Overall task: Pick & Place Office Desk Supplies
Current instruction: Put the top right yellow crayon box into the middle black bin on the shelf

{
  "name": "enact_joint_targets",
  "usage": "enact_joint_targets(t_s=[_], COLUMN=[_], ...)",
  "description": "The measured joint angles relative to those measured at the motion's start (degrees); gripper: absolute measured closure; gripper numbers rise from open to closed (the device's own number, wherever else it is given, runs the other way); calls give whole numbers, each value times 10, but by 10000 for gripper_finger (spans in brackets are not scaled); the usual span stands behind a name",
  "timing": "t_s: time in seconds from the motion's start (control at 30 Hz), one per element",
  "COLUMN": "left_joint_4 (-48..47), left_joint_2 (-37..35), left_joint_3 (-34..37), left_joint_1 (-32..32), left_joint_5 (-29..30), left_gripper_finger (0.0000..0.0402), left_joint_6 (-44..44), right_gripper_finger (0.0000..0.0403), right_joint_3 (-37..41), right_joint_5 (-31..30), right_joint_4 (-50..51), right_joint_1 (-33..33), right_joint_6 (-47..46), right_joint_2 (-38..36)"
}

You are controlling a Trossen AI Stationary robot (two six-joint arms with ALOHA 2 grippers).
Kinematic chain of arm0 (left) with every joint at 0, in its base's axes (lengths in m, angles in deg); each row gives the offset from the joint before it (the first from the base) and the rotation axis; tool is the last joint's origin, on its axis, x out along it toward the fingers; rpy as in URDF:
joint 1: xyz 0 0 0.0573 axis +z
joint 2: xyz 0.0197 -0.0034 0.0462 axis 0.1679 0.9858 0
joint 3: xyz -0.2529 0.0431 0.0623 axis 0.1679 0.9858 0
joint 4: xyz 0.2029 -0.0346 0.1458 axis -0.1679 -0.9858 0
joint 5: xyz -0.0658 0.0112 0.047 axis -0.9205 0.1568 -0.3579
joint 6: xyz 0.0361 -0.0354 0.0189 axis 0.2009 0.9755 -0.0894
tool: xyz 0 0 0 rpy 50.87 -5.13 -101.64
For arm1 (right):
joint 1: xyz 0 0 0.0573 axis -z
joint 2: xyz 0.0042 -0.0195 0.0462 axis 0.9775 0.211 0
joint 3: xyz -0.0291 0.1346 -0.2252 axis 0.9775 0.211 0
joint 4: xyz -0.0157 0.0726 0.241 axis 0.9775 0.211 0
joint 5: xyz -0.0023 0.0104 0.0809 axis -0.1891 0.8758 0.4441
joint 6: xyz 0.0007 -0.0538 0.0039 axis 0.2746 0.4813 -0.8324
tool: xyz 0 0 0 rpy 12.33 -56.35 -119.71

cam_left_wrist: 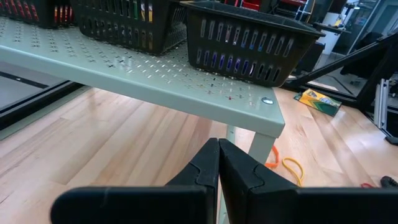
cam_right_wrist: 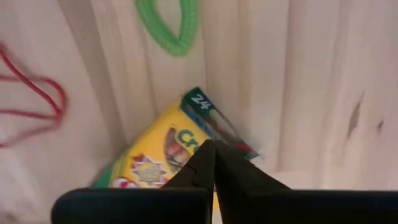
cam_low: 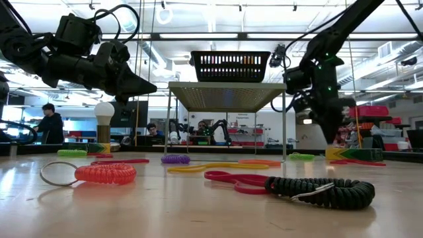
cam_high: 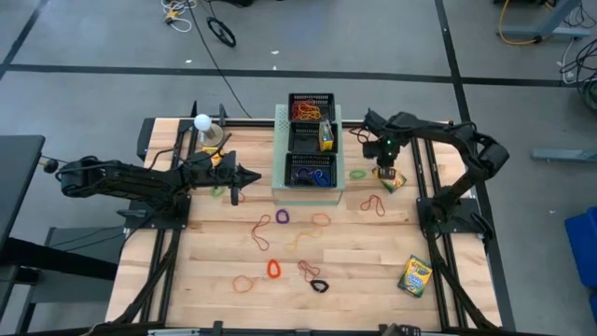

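Note:
My right gripper (cam_high: 385, 168) (cam_right_wrist: 213, 149) is shut and points down over a yellow-and-green crayon box (cam_right_wrist: 158, 155) (cam_high: 393, 182), which lies flat on the table right of the pale-green stand. A green rubber band (cam_right_wrist: 169, 28) lies just left of it. My left gripper (cam_high: 252, 175) (cam_left_wrist: 219, 155) is shut and empty. It hovers level at the stand's left side, near the front black mesh tray (cam_left_wrist: 249, 43) (cam_high: 311, 171). Two more mesh trays (cam_high: 311, 121) sit on the stand, one holding a crayon box (cam_high: 326, 136). Another crayon box (cam_high: 415, 275) lies near the table's right front. My right gripper's shut fingers (cam_right_wrist: 205, 165) come from above onto one end of the crayon box, which lies flat on the table. Whether the tips touch it, I cannot tell.
The pale-green perforated stand (cam_high: 280, 154) (cam_left_wrist: 186, 87) stands at the table's far middle. A white ball on a stand (cam_high: 202, 122) is behind my left arm. Loose rubber bands, red (cam_high: 373, 203), purple (cam_high: 282, 217), orange (cam_high: 273, 270) and black (cam_high: 320, 286), are scattered over the near half.

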Motion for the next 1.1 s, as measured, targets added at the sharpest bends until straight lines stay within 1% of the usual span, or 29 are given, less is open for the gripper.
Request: enact_joint_targets(t_s=[0.1, 0.17, 0.27, 0.33, 0.4, 0.57, 0.7, 0.8, 0.93, 1.03, 1.1], left_joint_4=[0, 0, 0, 0, 0, 0, 0, 0, 0, 0, 0], left_joint_2=[0, 0, 0, 0, 0, 0, 0, 0, 0, 0, 0], left_joint_3=[0, 0, 0, 0, 0, 0, 0, 0, 0, 0, 0], left_joint_1=[0, 0, 0, 0, 0, 0, 0, 0, 0, 0, 0], left_joint_5=[0, 0, 0, 0, 0, 0, 0, 0, 0, 0, 0], left_gripper_finger=[387, 387, 387, 387, 387, 387, 387, 387, 387, 387, 387], left_joint_6=[0, 0, 0, 0, 0, 0, 0, 0, 0, 0, 0], right_gripper_finger=[389, 391, 383, 364, 338, 269, 238, 235, 243, 257, 275], right_joint_3=[-12, -14, -13, -7, -3, -3, -3, -3, -6, -7, -9], right_joint_5=[10, 10, -35, -69, -88, -88, -84, -64, -68, -71, -68], right_joint_4=[18, 26, 24, 22, 18, 6, -7, -1, 5, 9, 15], right_joint_1=[0, 0, -12, -22, -29, -38, -39, -36, -35, -36, -36], right_joint_6=[-34, -26, 16, 48, 68, 93, 109, 107, 107, 107, 99], right_joint_2=[0, -1, -1, -1, 0, 3, 6, 25, 57, 67, 67])
